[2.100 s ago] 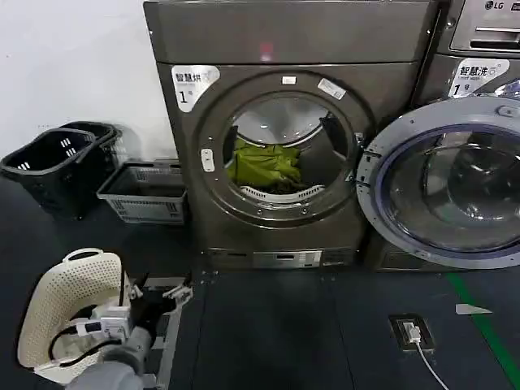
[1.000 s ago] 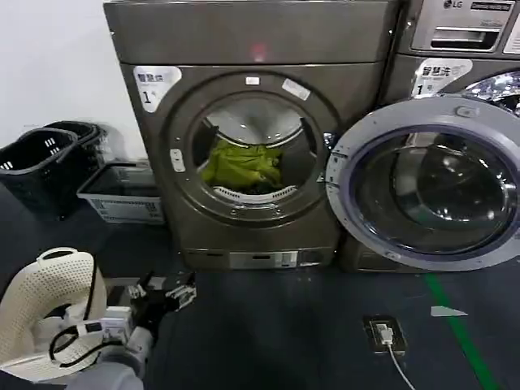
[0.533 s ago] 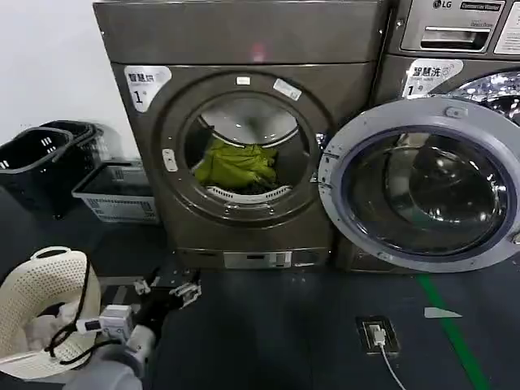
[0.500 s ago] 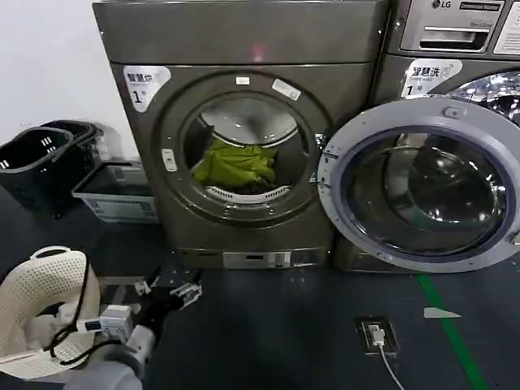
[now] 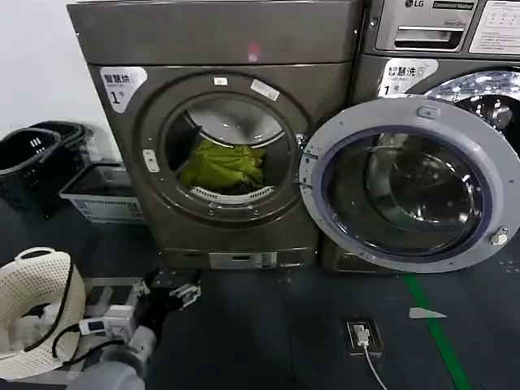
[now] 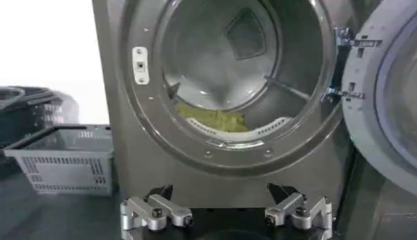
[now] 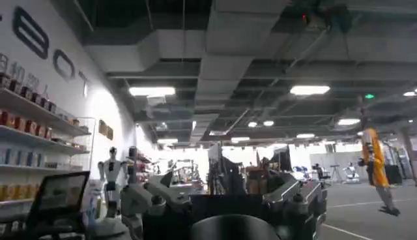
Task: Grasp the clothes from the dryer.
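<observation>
clothes [image 5: 221, 166]: yellow-green | dryer [image 5: 215, 49]: dark grey-bronze | basket [image 5: 32, 313]: cream, perforated

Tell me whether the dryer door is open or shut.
Open. The dryer door is swung wide to the right, leaving the drum mouth clear with the clothes lying inside.

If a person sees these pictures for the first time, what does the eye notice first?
First the lime-green clothes lying low in the open drum of the grey dryer. Next its round door, swung wide to the right. The left gripper, open, hovers low before the machine.
</observation>
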Controlling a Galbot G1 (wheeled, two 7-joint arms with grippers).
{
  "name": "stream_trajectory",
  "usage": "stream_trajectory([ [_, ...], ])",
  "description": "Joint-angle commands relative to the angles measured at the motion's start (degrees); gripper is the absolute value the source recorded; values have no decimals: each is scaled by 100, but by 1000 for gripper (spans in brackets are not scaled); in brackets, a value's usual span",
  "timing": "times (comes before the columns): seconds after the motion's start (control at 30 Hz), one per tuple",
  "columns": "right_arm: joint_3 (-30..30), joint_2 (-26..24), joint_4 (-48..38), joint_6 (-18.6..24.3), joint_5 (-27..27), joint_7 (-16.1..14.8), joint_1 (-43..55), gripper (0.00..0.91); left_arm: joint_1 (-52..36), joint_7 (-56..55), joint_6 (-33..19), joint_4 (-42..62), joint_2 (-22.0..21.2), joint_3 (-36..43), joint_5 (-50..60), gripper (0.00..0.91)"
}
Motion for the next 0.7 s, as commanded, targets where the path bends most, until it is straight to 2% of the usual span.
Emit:
stream_trajectory([
  [0.03,-7,3,-4,115,66,-9,10,907,5,49,281,-26,-6,17,120,907],
  [0.2,58,-19,-36,226,127,197,-22,907,28,129,281,-106,3,21,97,907],
  [0.7,89,0,-44,253,267,270,-33,907,64,63,281,-92,-8,49,95,907],
])
